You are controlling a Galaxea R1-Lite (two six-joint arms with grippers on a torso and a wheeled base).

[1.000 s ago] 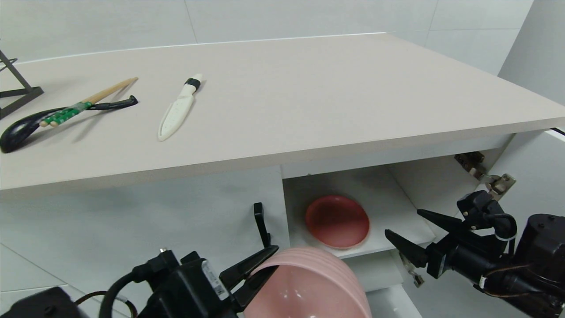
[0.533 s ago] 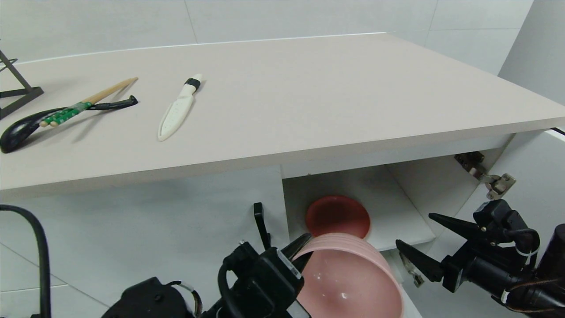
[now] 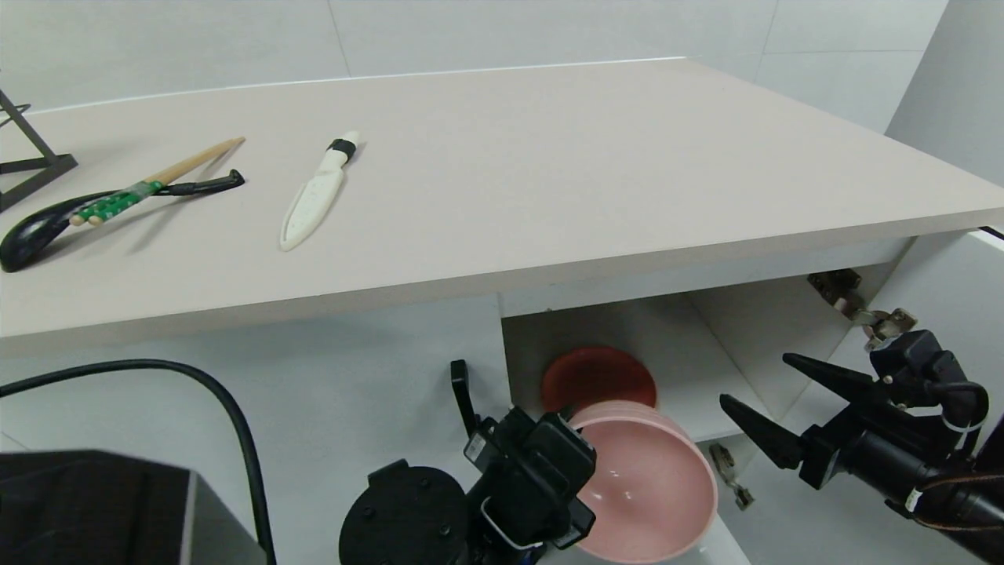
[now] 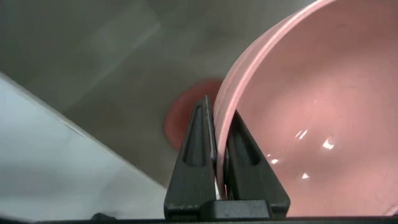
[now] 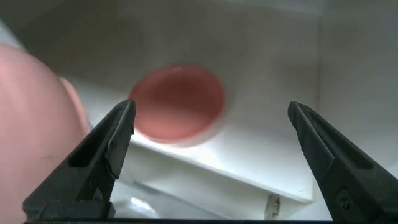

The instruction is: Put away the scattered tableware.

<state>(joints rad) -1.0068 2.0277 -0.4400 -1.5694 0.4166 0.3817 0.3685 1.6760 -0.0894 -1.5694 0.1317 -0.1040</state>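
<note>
Open cabinet shelf [image 3: 698, 369] under the bench [image 3: 549, 180]: my left fingers [image 4: 196, 149] pinch the pink bowl [image 3: 651, 486] by its rim, mouth tilted up, near the red plate [image 3: 600, 375]; my right fingers [image 3: 765, 435] are spread wide.

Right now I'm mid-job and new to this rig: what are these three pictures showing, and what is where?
You are driving a two-armed robot with pincer grippers. The large picture looks down from a camera on its head; the two smaller ones come from cameras on its wrists. The left gripper is shut on the rim of a pink bowl, held low in front of an open cabinet shelf where a red plate lies. The right gripper hangs open and empty beside that opening. Up on the countertop lie a black spoon with chopsticks across it, and a white knife.
</note>
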